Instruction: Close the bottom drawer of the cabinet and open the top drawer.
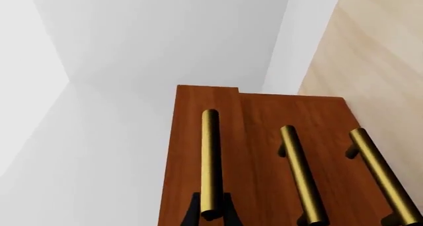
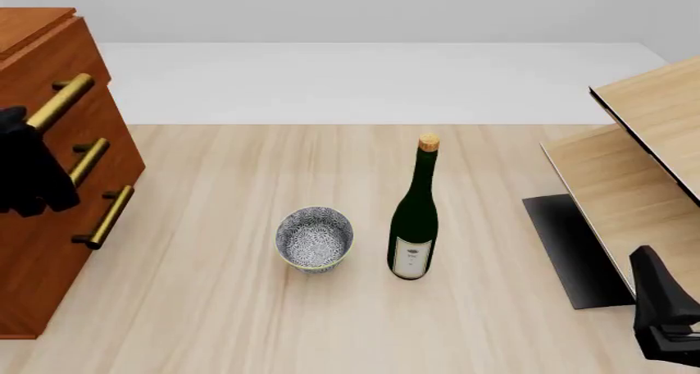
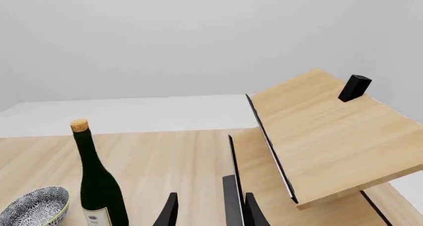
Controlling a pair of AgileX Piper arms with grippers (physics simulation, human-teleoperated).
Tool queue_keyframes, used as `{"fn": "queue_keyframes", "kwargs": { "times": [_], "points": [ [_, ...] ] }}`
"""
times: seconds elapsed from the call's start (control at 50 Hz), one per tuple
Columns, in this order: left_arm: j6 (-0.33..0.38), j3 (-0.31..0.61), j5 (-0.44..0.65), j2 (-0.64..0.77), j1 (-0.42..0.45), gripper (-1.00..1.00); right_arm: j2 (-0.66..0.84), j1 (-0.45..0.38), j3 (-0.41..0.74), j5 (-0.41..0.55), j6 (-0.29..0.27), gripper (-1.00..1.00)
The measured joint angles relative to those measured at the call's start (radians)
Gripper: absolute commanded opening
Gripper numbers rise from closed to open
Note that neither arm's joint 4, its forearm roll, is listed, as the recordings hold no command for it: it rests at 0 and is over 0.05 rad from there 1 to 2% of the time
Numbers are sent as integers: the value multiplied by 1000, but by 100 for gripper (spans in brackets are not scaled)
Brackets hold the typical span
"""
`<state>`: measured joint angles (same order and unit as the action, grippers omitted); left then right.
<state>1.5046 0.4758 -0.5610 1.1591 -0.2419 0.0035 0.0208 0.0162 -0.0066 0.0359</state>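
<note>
Cabinet (image 2: 44, 251) stands at the far left edge of the table (image 2: 219, 308), reddish-brown, three drawers stacked with brass bar handles. Top drawer (image 2: 38, 54) sticks out a little past the two below it; my left wrist view shows its front (image 1: 188, 151) stepped forward of the others. Bottom drawer (image 2: 55, 263) sits flush with the middle drawer (image 2: 65, 177), so it reads as closed.

Pale wood shelf unit (image 2: 640, 177) is on the right side, tilted boards, with a dark flat panel (image 2: 569, 247) lying at its foot. A small black block (image 3: 355, 87) rests on the upper board in my right wrist view.

Wine bottle (image 2: 415, 214) stands upright near the middle of the table, cork on top. Patterned bowl (image 2: 314, 238) sits just left of it, apart, not touching.

My left gripper (image 1: 210, 213) is at the top drawer's handle (image 1: 210, 161), fingers either side of the bar and closed around it. My right gripper (image 3: 208, 211) hangs near the right edge by the shelf, jaws parted, nothing between them.
</note>
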Motion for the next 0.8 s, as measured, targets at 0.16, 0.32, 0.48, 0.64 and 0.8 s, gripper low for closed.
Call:
{"fn": "queue_keyframes", "kwargs": {
  "times": [0.16, 0.32, 0.48, 0.64, 0.8],
  "points": [
    [6, -5, -12, 0, 4, -100, 0, 0, 1, 0, 1, 100],
    [11, -5, -12, -2, 8, -100, -1, 1, 1, 1, 2, 100],
    [15, -4, -7, -5, 13, -100, 0, 1, 2, 2, 3, 100],
    [19, -7, -6, -9, 23, -100, 0, 1, 3, 2, 4, 100],
    [23, -10, -9, -11, 34, -100, 0, 2, 3, 2, 7, 100]
  ]
}}
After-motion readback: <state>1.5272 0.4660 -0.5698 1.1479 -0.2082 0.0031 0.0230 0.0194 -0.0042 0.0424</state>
